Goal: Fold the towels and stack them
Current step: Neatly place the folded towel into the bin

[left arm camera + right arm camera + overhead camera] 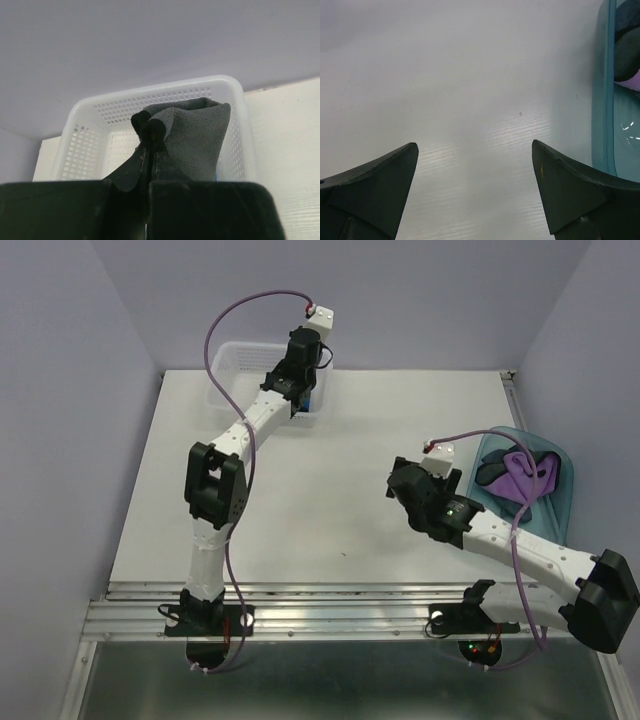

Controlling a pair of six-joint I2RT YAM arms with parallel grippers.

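Observation:
My left gripper (150,131) is shut on a dark navy-grey towel (195,135), which hangs bunched from the fingertips above the white mesh basket (85,135). In the top view that gripper (296,358) hovers over the basket's right end (225,360), and a bit of bright blue towel (312,405) shows beneath the arm. My right gripper (475,150) is open with nothing between its fingers, well above bare table. It (398,485) sits left of the translucent blue tub (565,490), which holds a purple towel (525,472) and a dark towel (490,475).
The tub's rim (602,100) stands close to the right of my right fingers. The basket is at the table's far left corner against the back wall. Lavender walls enclose the table on three sides.

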